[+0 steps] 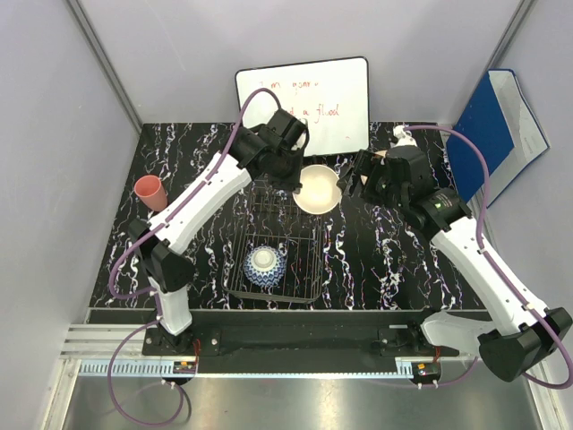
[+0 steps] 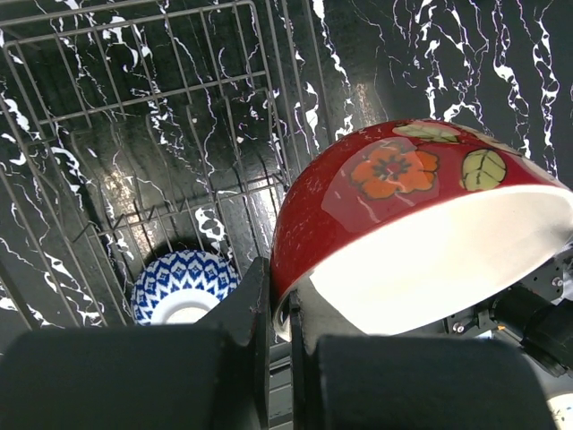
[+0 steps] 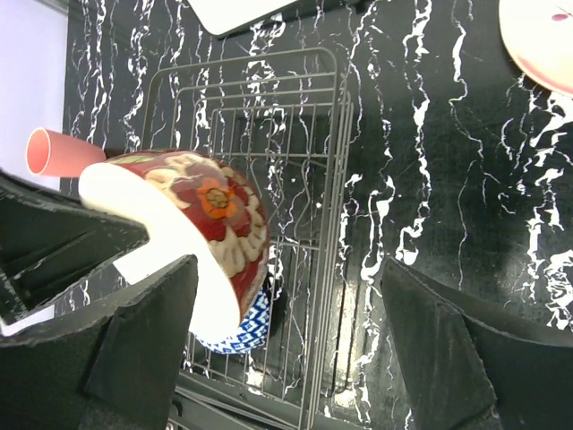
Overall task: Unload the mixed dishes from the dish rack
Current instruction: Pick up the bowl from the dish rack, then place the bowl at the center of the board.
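The cream bowl with reddish markings (image 1: 318, 188) is gripped at its rim by the left tool (image 2: 279, 305), whose fingers are pressed together on the bowl's wall. The bowl is held clear of the tabletop (image 1: 394, 260) at the far right corner of the dish rack (image 1: 309, 269). It is tilted: its cream inside is turned up toward the overhead camera, and its red flowered outside is turned down toward the rack. Being round, it has no long axis.

The right tool (image 1: 356, 179) is placed just to the right of the bowl, on the side away from the rack, with its fingers spread wide. Nothing is held in it, and whether a finger touches the bowl cannot be told.

The rack is laid with its long axis running from the near edge of the tabletop toward the whiteboard (image 1: 304, 103). In its near half the blue-and-white patterned bowl (image 1: 266, 267) is seen upside down, foot ring upward.

The salmon-pink plastic cup (image 1: 150, 192) is set on the tabletop well to the left of the rack and appears upright. The pale pinkish-cream round plate (image 3: 542, 40) is laid flat beyond the rack's far right corner.
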